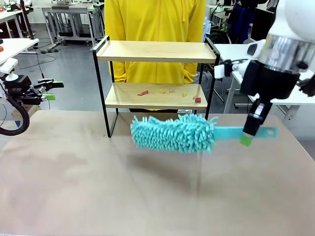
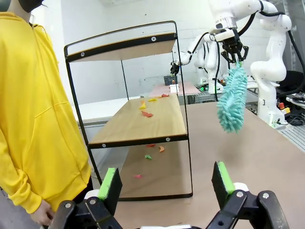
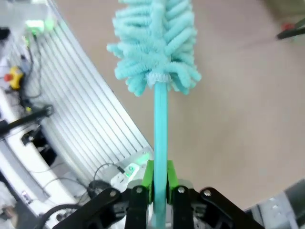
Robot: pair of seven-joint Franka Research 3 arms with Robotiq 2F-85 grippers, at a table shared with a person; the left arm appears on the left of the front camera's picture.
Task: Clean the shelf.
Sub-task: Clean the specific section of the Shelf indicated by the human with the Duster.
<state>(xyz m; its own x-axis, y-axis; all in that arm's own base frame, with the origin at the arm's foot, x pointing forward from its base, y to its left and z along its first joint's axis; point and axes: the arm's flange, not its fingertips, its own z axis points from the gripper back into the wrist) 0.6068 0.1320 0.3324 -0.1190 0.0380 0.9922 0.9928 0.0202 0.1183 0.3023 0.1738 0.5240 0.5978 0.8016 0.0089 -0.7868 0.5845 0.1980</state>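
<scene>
Right gripper (image 3: pixel 160 172) pinches flat handle (image 3: pixel 160 124), shaggy teal duster (image 3: pixel 155 38); wood-board shelf (image 1: pixel 155 51).

The shelf (image 1: pixel 156 51) stands at the middle of the tabletop's (image 1: pixel 98 187) far edge. The person (image 1: pixel 155 19) stands right behind it and closes off its back. From the near side the gap between its two boards is open, with small scraps (image 1: pixel 143 93) scattered on the lower board. The duster (image 1: pixel 173 132), clamped by its handle in the right gripper (image 1: pixel 246 139), hangs crosswise just before the shelf's lower part and bars the space under the lower board. The near half of the tabletop is bare. The left gripper (image 1: pixel 53 90), jaws apart, sits off the left edge, with free passage toward the shelf's open side frame.
</scene>
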